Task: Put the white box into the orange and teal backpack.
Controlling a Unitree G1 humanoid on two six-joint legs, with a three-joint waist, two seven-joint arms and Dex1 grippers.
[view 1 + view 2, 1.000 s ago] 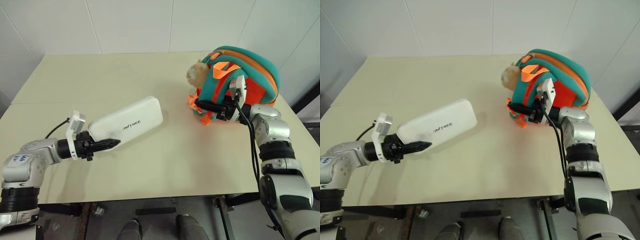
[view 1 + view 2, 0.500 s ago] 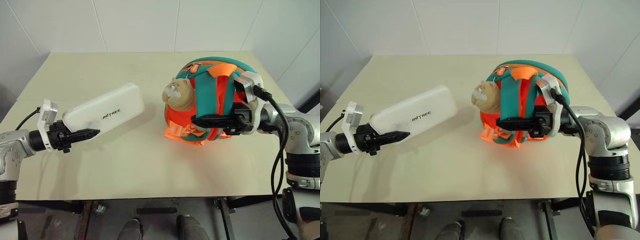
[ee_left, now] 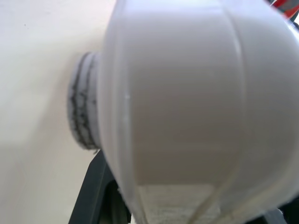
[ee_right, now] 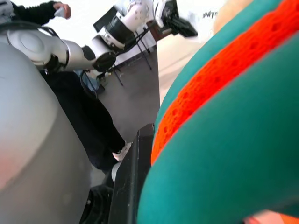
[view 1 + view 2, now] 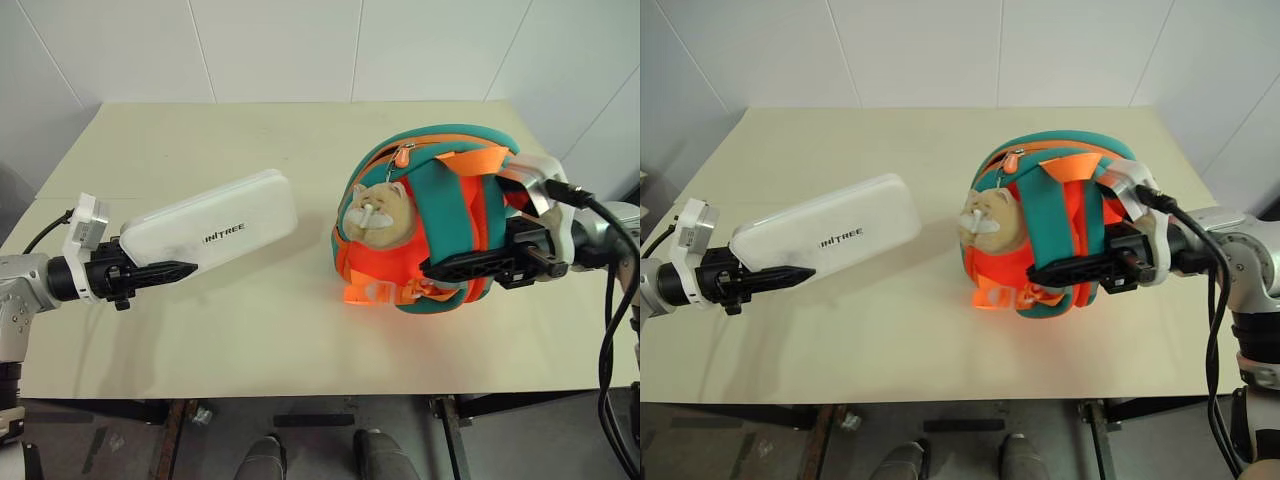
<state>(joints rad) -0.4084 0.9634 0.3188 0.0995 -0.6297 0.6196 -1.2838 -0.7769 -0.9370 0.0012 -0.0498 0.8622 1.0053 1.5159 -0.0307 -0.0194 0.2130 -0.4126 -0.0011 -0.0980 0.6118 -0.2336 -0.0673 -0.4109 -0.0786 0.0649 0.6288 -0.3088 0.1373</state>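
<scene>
Left tool (image 5: 165, 270) clamped on the near end of the white box (image 5: 212, 231) at frame left, long axis aimed right at the orange and teal backpack (image 5: 440, 225), held by the right tool (image 5: 445, 268) right of centre.

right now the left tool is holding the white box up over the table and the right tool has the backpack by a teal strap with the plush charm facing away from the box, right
Not quite. The plush charm faces toward the white box, as the left eye view shows. The rest holds: the left tool holds the box over the table, and the right tool grips a teal strap of the backpack.
</scene>
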